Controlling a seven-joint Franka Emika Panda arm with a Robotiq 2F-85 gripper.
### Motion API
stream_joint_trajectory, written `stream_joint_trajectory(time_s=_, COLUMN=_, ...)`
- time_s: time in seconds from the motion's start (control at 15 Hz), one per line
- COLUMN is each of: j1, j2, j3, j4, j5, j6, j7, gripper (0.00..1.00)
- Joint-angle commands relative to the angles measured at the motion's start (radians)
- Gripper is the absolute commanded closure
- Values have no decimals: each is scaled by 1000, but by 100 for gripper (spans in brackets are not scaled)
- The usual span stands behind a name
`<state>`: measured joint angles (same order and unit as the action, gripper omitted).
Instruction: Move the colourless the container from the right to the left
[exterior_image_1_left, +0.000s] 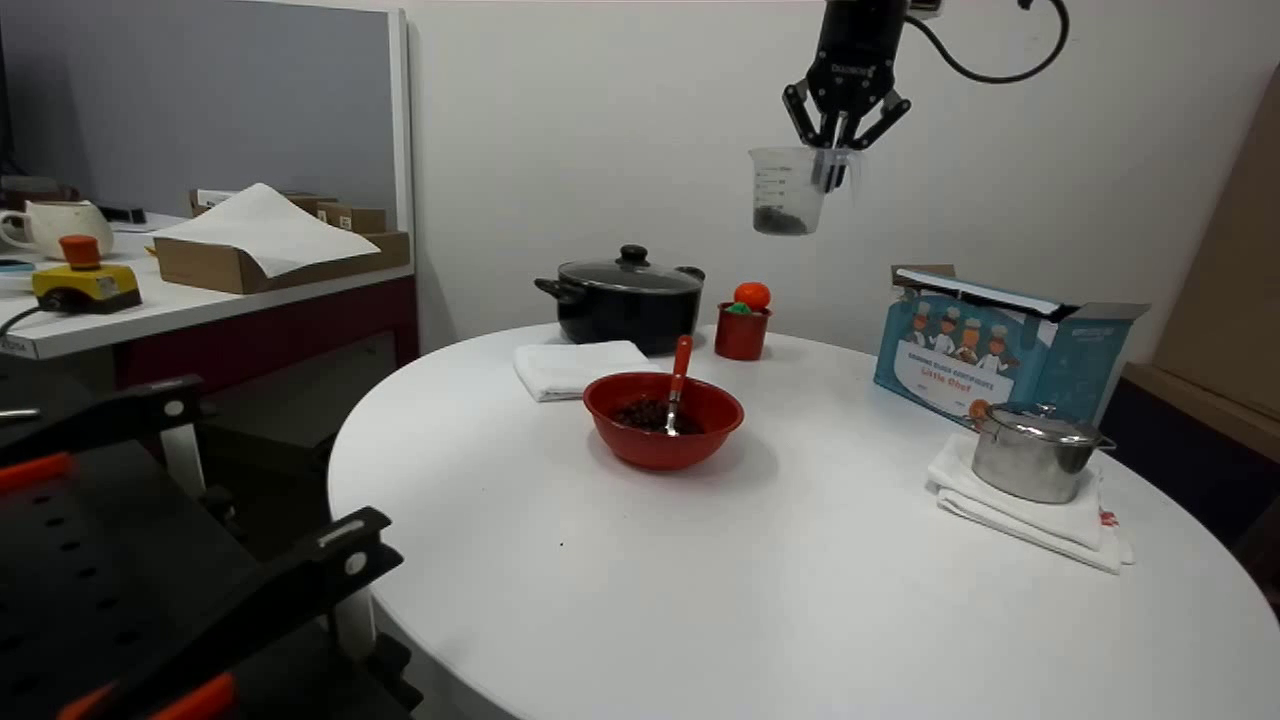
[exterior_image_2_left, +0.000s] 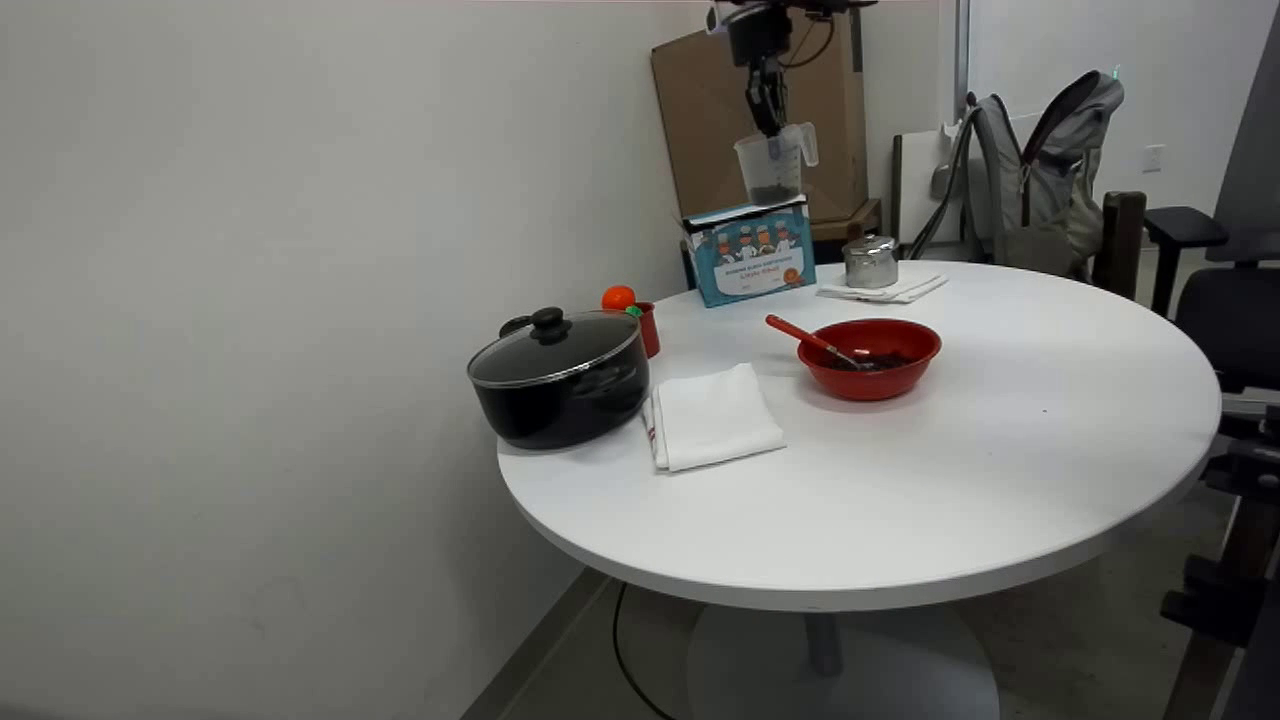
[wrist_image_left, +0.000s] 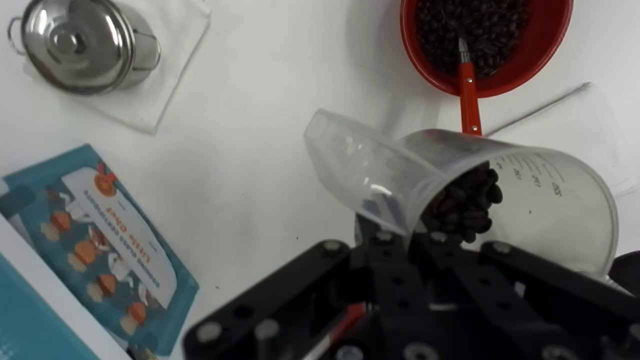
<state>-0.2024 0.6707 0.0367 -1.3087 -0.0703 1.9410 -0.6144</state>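
The colourless container (exterior_image_1_left: 783, 185) is a clear tapered measuring cup with a handle and dark beans at the bottom. It hangs in the air, high above the far part of the table, slightly tilted. It also shows in an exterior view (exterior_image_2_left: 768, 172), just above the blue box, and in the wrist view (wrist_image_left: 545, 195). My gripper (exterior_image_1_left: 832, 165) is shut on the container's wall near its handle; the wrist view shows the jaws (wrist_image_left: 411, 239) closed on the rim there. The fingertips are partly hidden in the wrist view.
A red bowl (exterior_image_1_left: 615, 425) with beans and a spoon stands mid-table (exterior_image_1_left: 600, 600). A black pot (exterior_image_1_left: 630, 305), a red cup (exterior_image_1_left: 740, 335) and a folded white cloth (exterior_image_1_left: 580, 368) stand behind it. A blue box (exterior_image_1_left: 960, 350) and a metal pot (exterior_image_1_left: 1030, 460) on cloth are opposite.
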Motion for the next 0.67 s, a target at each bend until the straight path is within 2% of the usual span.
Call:
stream_joint_trajectory(time_s=0.0, j1=36, j2=115, j3=15, j4=229, j5=-40, j6=-108, j7=-147, gripper=94)
stream_joint_trajectory(time_s=0.6, j1=48, j2=395, j3=22, j4=594, j5=-41, j6=-213, j7=-633, gripper=94)
